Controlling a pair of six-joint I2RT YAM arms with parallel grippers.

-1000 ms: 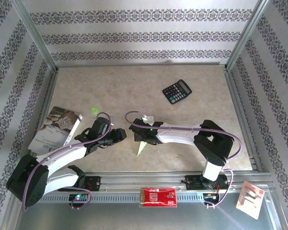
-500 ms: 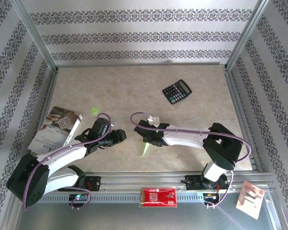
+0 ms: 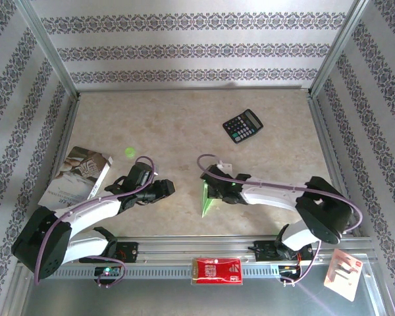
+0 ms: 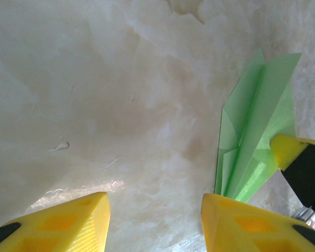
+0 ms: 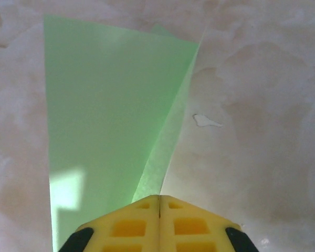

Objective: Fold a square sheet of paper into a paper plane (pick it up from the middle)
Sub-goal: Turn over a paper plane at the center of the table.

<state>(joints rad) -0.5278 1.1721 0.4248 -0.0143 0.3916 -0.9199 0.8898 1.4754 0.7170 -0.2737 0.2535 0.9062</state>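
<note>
1. Slim, pointed light-green paper plane [image 3: 209, 197] lies on the beige marbled table [image 3: 151, 118], near the front edge, betw. the two arms. Its narrow tip points toward the arm bases. Folds look done, w/ a centre crease showing [image 4: 257, 131].
2. Right gripper [image 3: 217, 189]: its yellow fingertips are pressed tight together w/ no gap at the seam [image 5: 158, 202]. Green paper [image 5: 105, 105] runs straight into that seam, so I'd say it's pinching the plane by a wing, off the centre crease.
3. Left gripper [image 3: 166, 187]: fingers roughly half apart [image 4: 155, 210], nothing betw. them. It's low over bare table just left of the plane, not touching. Prob. kept clear so it won't crush a wing.
4. Black pocket calculator [image 3: 243, 126] and tiny round green dot [image 3: 129, 152] sit well apart from the plane, out of the way.
5. My read: folding is finished and a lift is next. Thin paper could flex or slip from the pinch.
</note>
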